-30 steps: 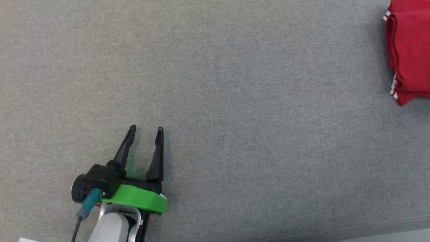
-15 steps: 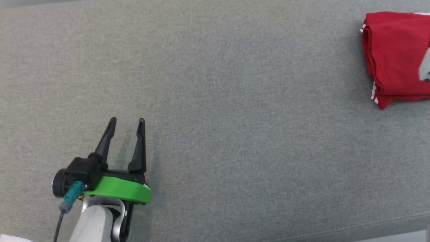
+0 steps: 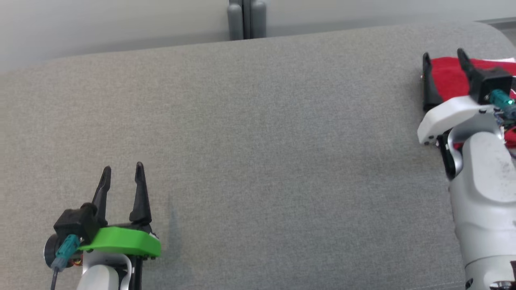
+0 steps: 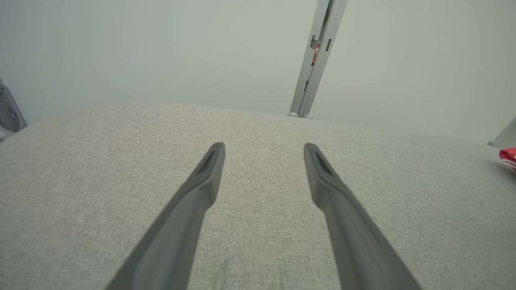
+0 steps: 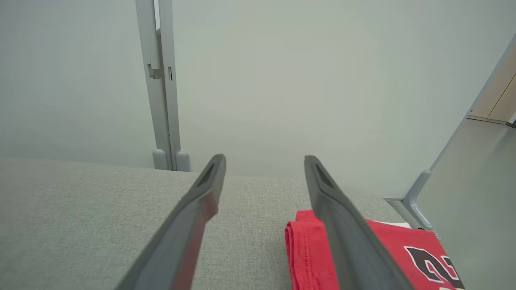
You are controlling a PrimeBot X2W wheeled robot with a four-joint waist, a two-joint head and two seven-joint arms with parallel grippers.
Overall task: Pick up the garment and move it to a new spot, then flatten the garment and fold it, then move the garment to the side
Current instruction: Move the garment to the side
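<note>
folded red garment (image 3: 449, 78), far right

I saw a wide grey fabric surface (image 3: 258, 161) with a rounded far edge. Behind it stood a pale wall (image 3: 100, 20), split by a grey upright post (image 3: 246, 19) with two rounded feet.

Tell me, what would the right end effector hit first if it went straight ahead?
Probably the pale wall; the right end effector points over the red jersey and grey cushion, though depth is unclear.
</note>
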